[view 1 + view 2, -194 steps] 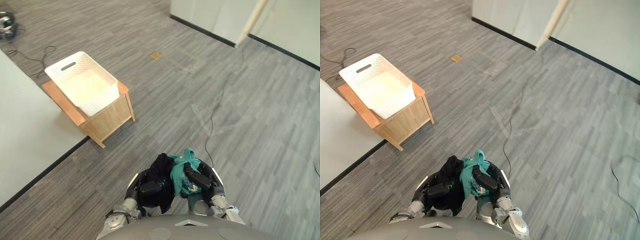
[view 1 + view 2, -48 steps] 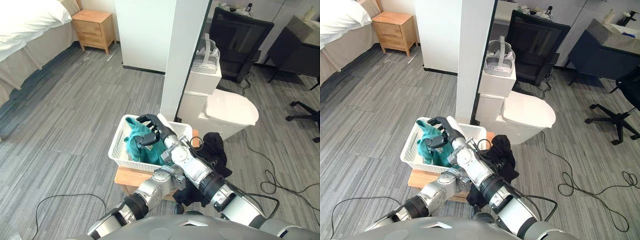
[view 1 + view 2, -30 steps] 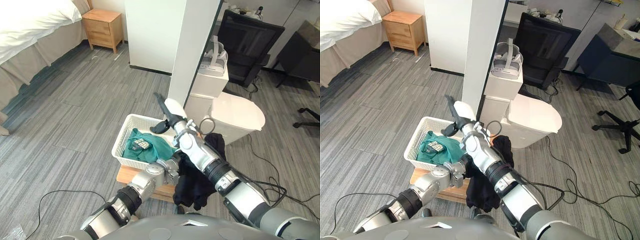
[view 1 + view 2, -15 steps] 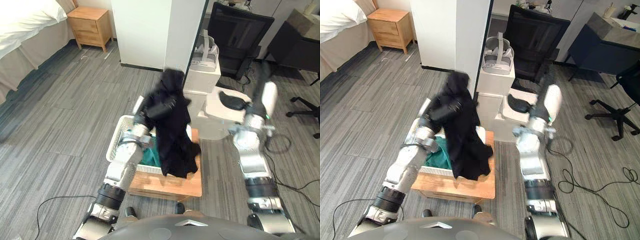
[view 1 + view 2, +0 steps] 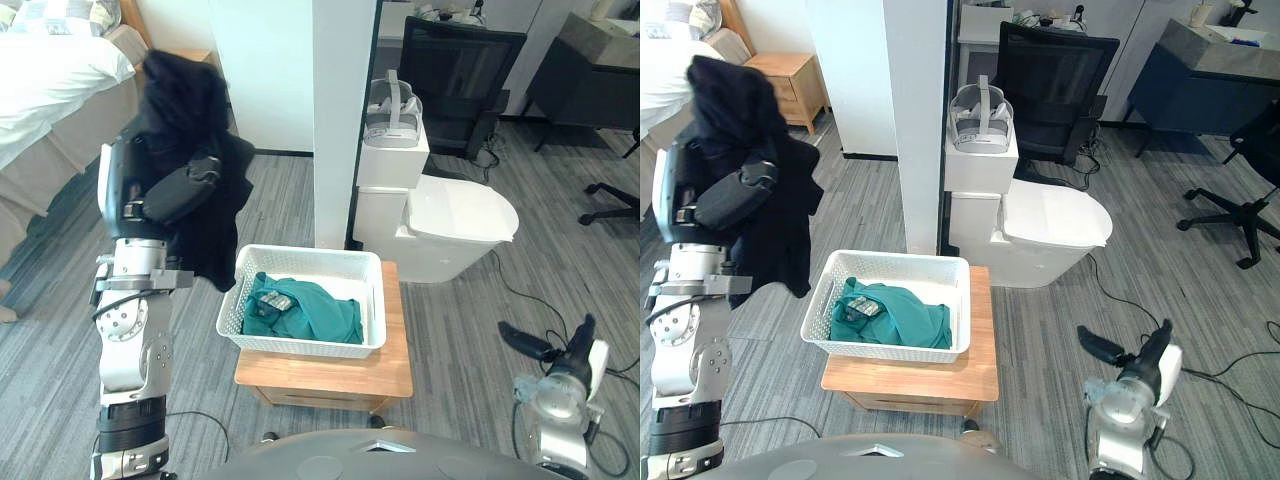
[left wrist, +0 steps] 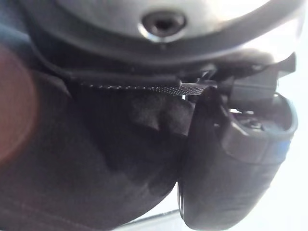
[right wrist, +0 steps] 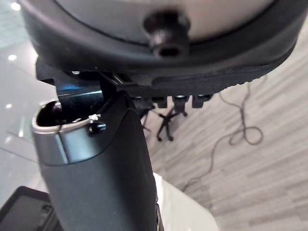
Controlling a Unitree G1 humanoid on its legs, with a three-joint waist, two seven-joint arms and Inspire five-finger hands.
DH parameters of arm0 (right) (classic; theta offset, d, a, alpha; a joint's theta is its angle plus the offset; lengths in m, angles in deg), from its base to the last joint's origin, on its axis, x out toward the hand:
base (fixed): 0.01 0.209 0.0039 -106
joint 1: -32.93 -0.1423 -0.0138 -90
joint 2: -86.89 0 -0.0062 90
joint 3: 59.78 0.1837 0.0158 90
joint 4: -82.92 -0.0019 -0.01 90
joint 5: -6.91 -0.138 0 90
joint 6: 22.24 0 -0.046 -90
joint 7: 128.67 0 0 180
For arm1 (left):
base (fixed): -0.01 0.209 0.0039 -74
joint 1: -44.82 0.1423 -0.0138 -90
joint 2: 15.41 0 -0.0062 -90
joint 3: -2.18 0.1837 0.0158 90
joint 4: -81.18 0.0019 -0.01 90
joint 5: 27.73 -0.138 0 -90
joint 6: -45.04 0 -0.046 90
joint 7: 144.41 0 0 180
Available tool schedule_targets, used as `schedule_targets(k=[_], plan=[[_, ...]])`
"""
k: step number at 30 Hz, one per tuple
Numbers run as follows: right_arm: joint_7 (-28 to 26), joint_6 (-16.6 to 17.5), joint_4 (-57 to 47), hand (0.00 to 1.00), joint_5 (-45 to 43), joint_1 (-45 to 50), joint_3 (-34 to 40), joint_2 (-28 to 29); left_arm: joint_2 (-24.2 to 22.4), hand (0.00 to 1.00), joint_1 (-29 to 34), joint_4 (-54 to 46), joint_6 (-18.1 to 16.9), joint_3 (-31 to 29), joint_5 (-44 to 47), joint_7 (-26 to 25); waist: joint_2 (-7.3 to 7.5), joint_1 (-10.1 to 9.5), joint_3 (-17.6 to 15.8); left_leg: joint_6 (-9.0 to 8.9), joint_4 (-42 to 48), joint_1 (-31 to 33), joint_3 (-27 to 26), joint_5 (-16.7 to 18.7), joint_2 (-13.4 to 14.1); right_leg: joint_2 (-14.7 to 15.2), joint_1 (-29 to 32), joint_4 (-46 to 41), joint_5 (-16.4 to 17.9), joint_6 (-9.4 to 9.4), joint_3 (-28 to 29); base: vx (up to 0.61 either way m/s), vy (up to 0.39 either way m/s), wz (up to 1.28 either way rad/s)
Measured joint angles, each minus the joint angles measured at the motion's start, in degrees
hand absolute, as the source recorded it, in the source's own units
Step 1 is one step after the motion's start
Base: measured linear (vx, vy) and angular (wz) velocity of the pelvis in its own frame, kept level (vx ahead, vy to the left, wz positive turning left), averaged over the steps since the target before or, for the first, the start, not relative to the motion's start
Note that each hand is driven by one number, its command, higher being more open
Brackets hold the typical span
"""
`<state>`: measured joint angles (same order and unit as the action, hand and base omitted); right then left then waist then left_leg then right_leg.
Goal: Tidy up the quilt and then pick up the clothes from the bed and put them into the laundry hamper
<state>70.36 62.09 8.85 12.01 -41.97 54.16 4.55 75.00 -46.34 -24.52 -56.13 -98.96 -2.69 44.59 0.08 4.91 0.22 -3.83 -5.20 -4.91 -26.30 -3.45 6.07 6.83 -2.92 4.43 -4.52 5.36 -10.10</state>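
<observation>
Left hand (image 5: 195,182) clamps black garment (image 5: 185,95) draped over it, beside hamper (image 5: 310,256) (teal garment (image 5: 312,312) inside).

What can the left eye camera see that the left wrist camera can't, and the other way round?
Left eye view: the white hamper with a teal garment in it, the bed, and the open right hand. Left wrist view: nothing extra, just a much closer look. Both: the left hand shut on the black garment.
</observation>
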Motion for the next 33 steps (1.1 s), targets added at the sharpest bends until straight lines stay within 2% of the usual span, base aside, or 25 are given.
schedule_targets(k=[5, 10, 14, 19, 21, 27, 30, 33], plan=[[-1.7, 2.8, 6.2, 1.00, -1.7, 1.1, -1.0, 1.9, 0.0, 0.00, -3.2, 1.1, 0.3, 4.5, -1.1, 2.9, -0.78, 0.35, 2.2, -0.49, 0.0, -0.7, -2.5, 0.8, 0.1, 0.0, 0.6, 0.0, -0.1, -0.02, 2.3, 0.03, 0.030, -0.26], [-4.7, 3.3, 15.4, 1.00, -3.6, 2.2, -0.9, 1.9, -0.2, 0.00, -7.2, 11.1, 0.0, 6.4, -8.5, 1.0, -1.19, 0.93, 2.8, -1.32, 0.0, -1.6, -3.9, 1.3, 0.6, -0.4, 0.4, 0.0, -0.2, -0.31, 3.4, 0.04, 0.000, -0.14], [-6.9, 3.4, 22.0, 1.00, -3.8, 3.4, -0.6, 2.0, -0.1, 0.00, -9.8, 19.0, 0.0, 6.4, -9.9, 0.1, -0.78, 1.52, 2.8, -1.56, 0.0, -1.6, -4.9, 1.6, 0.5, -0.4, 1.0, 0.0, -0.2, -0.22, 4.3, 0.01, 0.005, -0.14], [-9.1, 3.9, 29.3, 1.00, -3.9, 6.0, 3.8, 4.1, 0.1, 0.00, -12.3, 26.1, 0.4, 6.7, -9.8, -0.9, 0.98, 1.84, 3.7, -1.68, 0.0, -1.7, -6.5, 2.0, 0.5, -0.4, 1.9, -0.4, -0.4, -0.13, 5.9, 0.02, 0.007, -0.16], [-10.3, 3.9, 31.8, 1.00, -3.8, 6.8, 4.2, 4.5, 0.4, 0.00, -12.6, 28.6, 1.2, 6.9, -9.8, -0.9, 1.41, 2.98, 4.0, -1.74, 0.0, -2.1, -6.8, 2.1, 0.4, -0.5, 1.9, -0.7, -0.4, -0.13, 6.4, 0.02, 0.007, -0.08], [-12.5, 3.8, 34.1, 1.00, -3.9, 7.8, 5.4, 5.9, 0.3, 0.00, -12.3, 33.3, 3.6, 11.4, -10.0, 0.5, 1.47, 3.28, 3.9, -2.22, 0.0, -2.7, -7.6, 2.9, 0.5, -0.8, 2.3, -1.3, -0.3, -0.30, 7.7, -0.02, -0.011, -0.09], [-12.9, 3.8, 35.1, 1.00, -4.5, 6.5, 5.6, 6.1, 0.4, 0.00, -12.2, 34.3, 3.8, 14.1, -10.2, 1.0, 1.39, 3.14, 3.3, -2.21, 0.0, -3.7, -8.1, 2.8, 0.5, -0.9, 1.8, -1.5, 0.4, -1.38, 7.7, -0.04, -0.037, -0.08], [-13.4, 3.9, 35.1, 1.00, -6.0, 6.0, 5.4, 6.1, 0.4, 0.00, -12.2, 34.3, 3.8, 15.5, -10.3, 1.2, 1.31, 3.14, 3.2, -2.19, 0.0, -3.7, -8.2, 2.8, 0.4, -0.9, 1.8, -1.4, 0.6, -1.61, 7.7, -0.04, -0.036, 0.00]])
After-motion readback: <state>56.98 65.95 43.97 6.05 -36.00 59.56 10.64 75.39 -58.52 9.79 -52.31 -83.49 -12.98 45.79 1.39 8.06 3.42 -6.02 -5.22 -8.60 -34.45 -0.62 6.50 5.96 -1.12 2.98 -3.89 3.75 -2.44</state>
